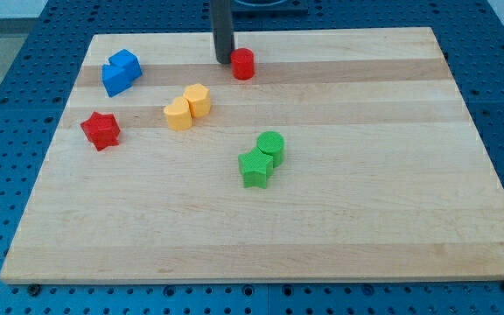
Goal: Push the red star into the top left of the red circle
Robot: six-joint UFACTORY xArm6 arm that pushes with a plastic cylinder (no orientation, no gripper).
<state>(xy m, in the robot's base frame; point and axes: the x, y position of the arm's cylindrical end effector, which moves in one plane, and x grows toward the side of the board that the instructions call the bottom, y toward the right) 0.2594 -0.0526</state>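
Note:
The red star (101, 130) lies on the wooden board (366, 219) at the view's left. The red circle (243, 64) stands near the view's top, a little left of the middle. My tip (224, 60) rests on the board just left of the red circle, close to it or touching it. The star is far from the tip, down and to the left of it.
Two blue blocks (121, 72) sit together at the view's upper left. Two yellow blocks (188, 107) sit together between the star and the circle. A green circle (270, 144) and a green star (255, 167) sit together near the middle.

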